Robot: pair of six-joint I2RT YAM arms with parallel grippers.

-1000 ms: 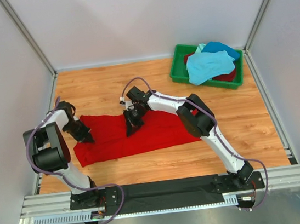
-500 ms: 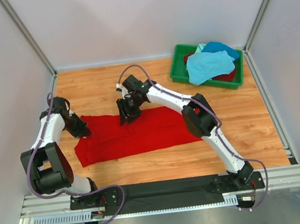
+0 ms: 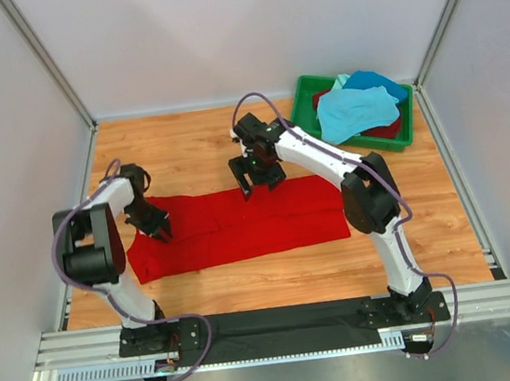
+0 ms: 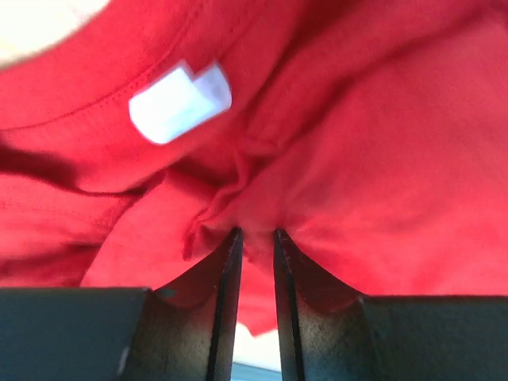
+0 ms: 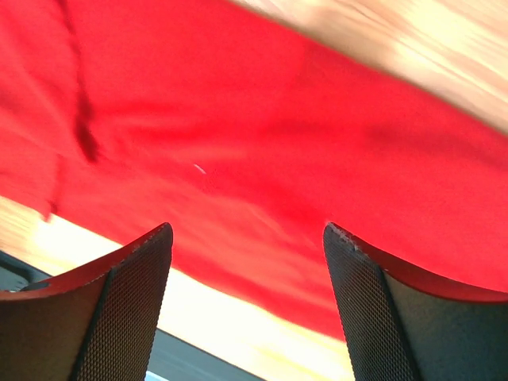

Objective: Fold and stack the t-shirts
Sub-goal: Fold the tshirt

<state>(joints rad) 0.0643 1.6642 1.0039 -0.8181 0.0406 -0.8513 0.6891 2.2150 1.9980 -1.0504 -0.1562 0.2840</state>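
Red t-shirt (image 3: 241, 230) lies flat on the desk (image 3: 192, 142), centre-left in the top view, folded into a long strip. Its long axis runs from left to right of the frame, with the left end a little lower. The collar, with a white label (image 4: 178, 101), is near the left end, at the left claw (image 3: 154, 226). This claw's fingers (image 4: 226, 302) are a narrow gap apart with puckered cloth at the tips; I cannot tell if they grip. The right claw (image 3: 255, 179) is wide apart and empty at the strip's upper edge.
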